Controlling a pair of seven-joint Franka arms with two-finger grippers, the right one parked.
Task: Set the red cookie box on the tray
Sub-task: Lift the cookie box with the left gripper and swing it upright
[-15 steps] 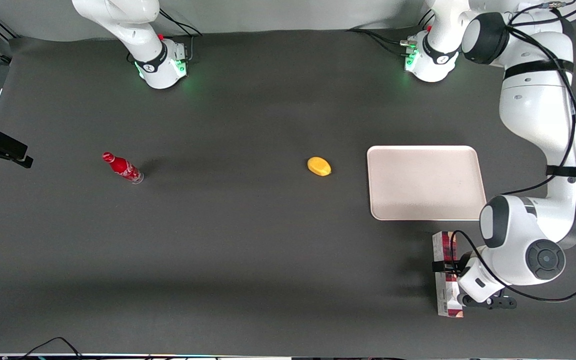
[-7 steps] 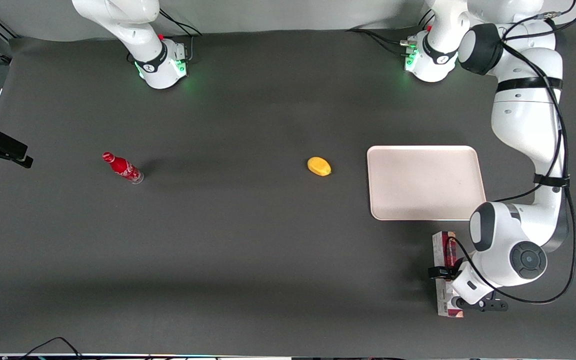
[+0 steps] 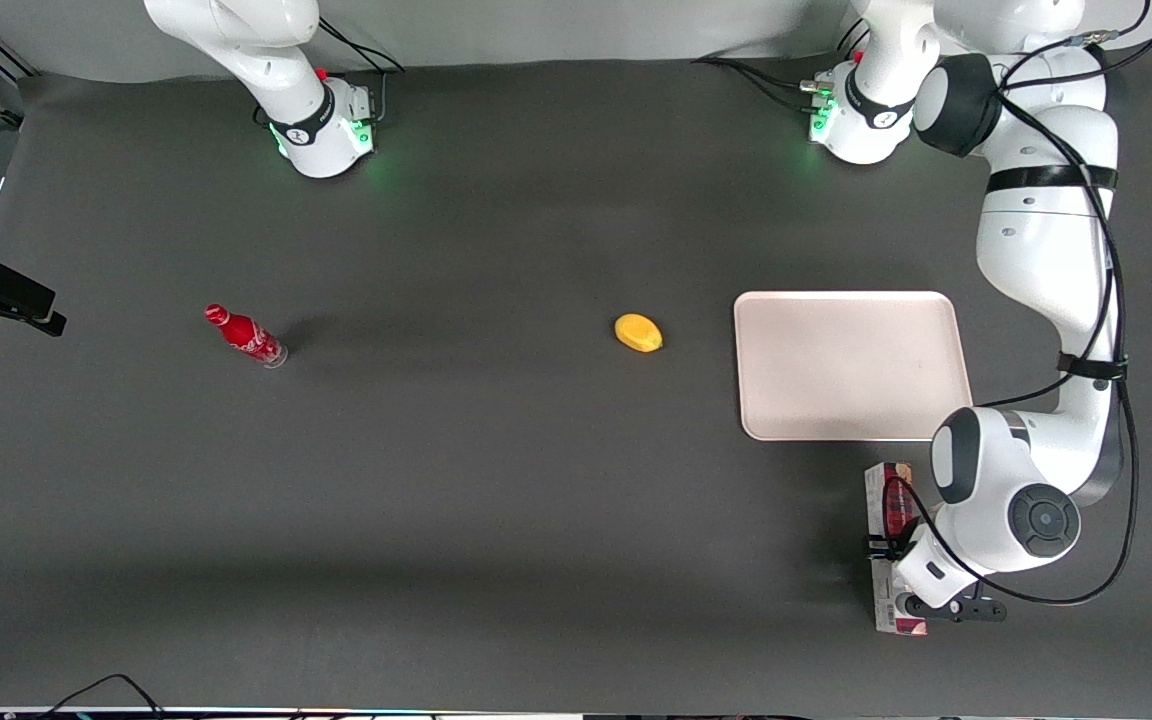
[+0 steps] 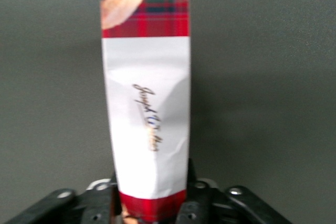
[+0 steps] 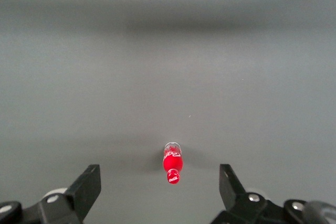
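The red cookie box (image 3: 883, 497) lies flat on the dark table, nearer the front camera than the tray (image 3: 851, 365) and just off its near corner at the working arm's end. In the left wrist view the box (image 4: 147, 103) shows a white face with script and red plaid ends. My left gripper (image 3: 891, 548) is low over the box's middle. Its fingers (image 4: 192, 195) press against both long sides in the left wrist view, so it is shut on the box (image 4: 151, 203). The arm hides part of the box. The pale pinkish tray holds nothing.
A yellow lemon-like object (image 3: 638, 333) lies beside the tray toward the parked arm's end. A small red soda bottle (image 3: 244, 336) lies far toward the parked arm's end, also in the right wrist view (image 5: 172, 165). Cables trail from the arm bases.
The left arm's wrist and elbow have shifted toward the parked arm's end and the gripper has settled lower onto the box. The box has not moved on the table.
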